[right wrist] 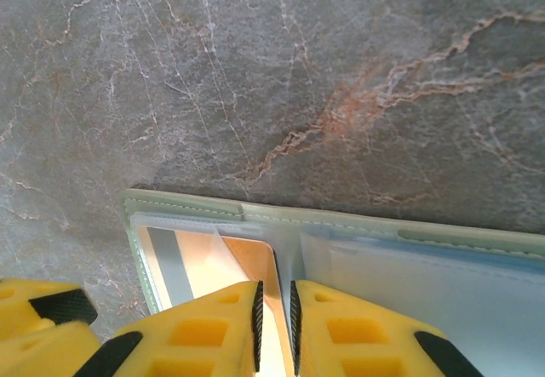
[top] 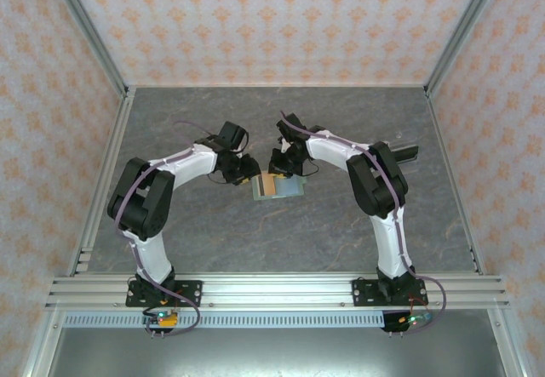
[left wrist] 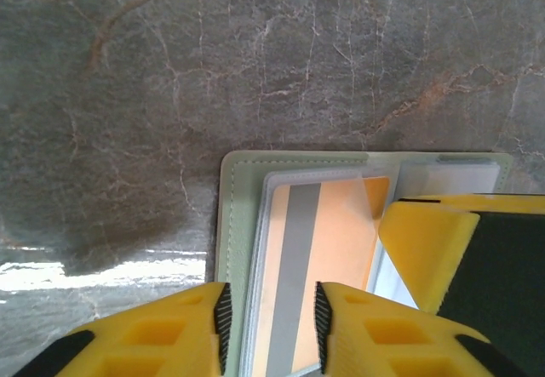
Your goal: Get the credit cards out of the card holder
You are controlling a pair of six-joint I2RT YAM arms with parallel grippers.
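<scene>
Card holder [top: 278, 186] lies open at mid-table [top: 213, 241]. Left gripper [left wrist: 271, 326] straddles the orange credit card [left wrist: 341, 241] in its pocket; grip cannot be told. Right gripper [right wrist: 276, 317] is pressed nearly together, at the orange card's right edge, not yet pinching anything.

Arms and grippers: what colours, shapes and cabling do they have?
Both the left arm and right arm have white links, black joints and a purple cable. The left gripper and right gripper have yellow blocky fingers with black ribbed pads.

Orange card [left wrist: 336, 258], lower end beyond bottom edge
</scene>
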